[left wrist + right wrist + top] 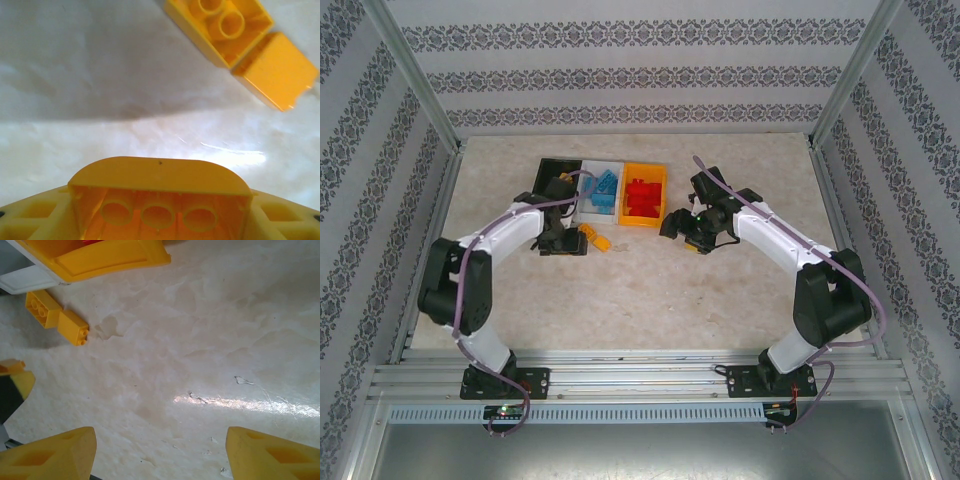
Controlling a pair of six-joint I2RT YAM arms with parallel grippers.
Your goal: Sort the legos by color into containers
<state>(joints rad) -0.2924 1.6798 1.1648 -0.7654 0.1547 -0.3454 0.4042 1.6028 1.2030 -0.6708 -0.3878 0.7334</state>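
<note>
Three joined containers stand at the back: black [546, 172], white [592, 172] with several light blue legos [605, 190], and orange [645, 214] with red legos [642, 194]. My left gripper [563, 242] [159, 222] is low over the table in front of the black container, shut on a yellow lego [159, 182] whose hollow underside faces the wrist camera. Two more yellow legos [596, 238] [220, 25] [45, 309] lie together on the table just to its right. My right gripper [685, 232] [160, 455] hovers in front of the orange container, open, with bare table between its fingers.
The tabletop [650, 290] is pale marbled stone, walled by patterned panels and a metal frame. The orange container's corner [110, 257] and the white container's edge [25, 281] show at the top left of the right wrist view. The left gripper's yellow finger [15, 385] shows at that view's left edge.
</note>
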